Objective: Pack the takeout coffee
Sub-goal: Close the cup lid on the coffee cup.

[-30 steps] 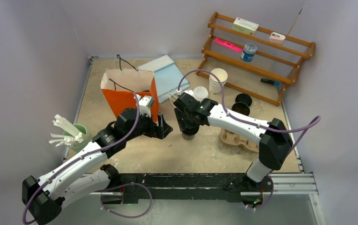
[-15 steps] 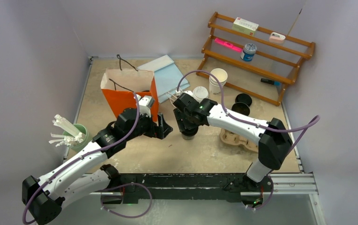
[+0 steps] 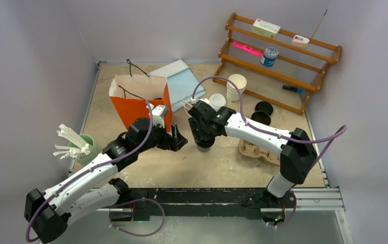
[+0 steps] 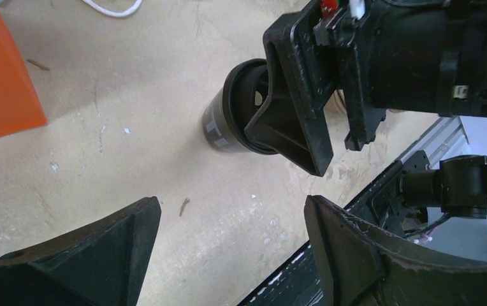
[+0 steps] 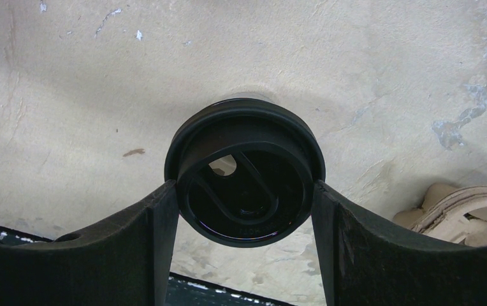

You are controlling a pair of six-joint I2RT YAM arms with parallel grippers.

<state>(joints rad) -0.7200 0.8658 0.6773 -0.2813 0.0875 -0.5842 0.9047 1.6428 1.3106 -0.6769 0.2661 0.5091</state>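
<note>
A small black paper cup with white print [image 4: 223, 129] stands on the table in front of the arms, and shows in the top view [image 3: 203, 148] under the right wrist. A round black lid [image 5: 247, 172] sits on its mouth. My right gripper [image 5: 245, 192] comes down from above, its two fingers pressed against the lid's sides. My left gripper [image 4: 231, 207] hovers just left of the cup [image 3: 178, 137], a little apart from it, open with only bare table between its fingers.
An orange paper bag [image 3: 138, 104] stands open behind the left gripper. A brown pulp carrier [image 3: 255, 151] lies right of the cup. Behind are stacked white cups [image 3: 236, 86], more black lids [image 3: 263, 108], a wooden rack [image 3: 283, 58] and blue napkins [image 3: 179, 81]. A green cup of stirrers [image 3: 80, 146] stands at far left.
The left arm has shifted very slightly near the cup. The right gripper, lid and cup have stayed where they were.
</note>
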